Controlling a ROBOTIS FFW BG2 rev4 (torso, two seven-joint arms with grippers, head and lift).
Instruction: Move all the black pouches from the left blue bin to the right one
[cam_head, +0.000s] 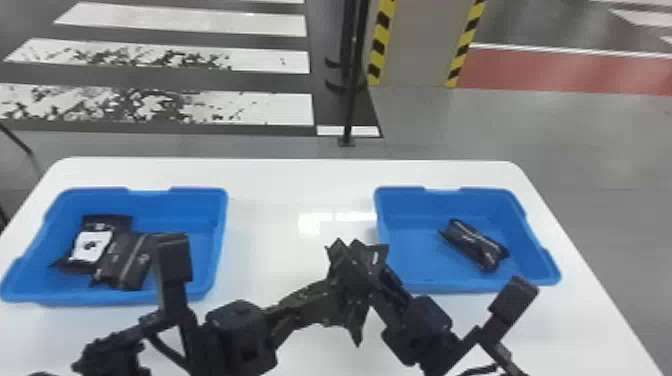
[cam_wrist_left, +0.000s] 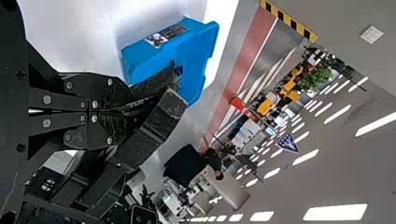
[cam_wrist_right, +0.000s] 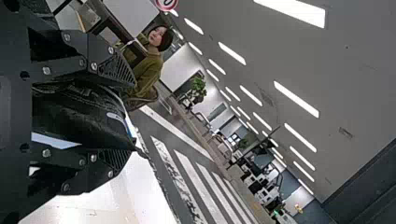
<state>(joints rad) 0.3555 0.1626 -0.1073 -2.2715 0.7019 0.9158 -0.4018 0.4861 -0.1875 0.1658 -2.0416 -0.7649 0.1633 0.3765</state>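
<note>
In the head view my left gripper and my right gripper meet over the middle of the table, around a black pouch. The left wrist view shows my left gripper with its fingers together on an edge of that pouch. My right gripper has its fingers apart, with the pouch filling much of the space between them. Several black pouches, one with a white label, lie in the left blue bin. Another black pouch lies in the right blue bin.
Both bins stand on a white table, with a gap between them. My forearms reach in from the front edge, the left one partly in front of the left bin. A black pole stands on the floor behind the table.
</note>
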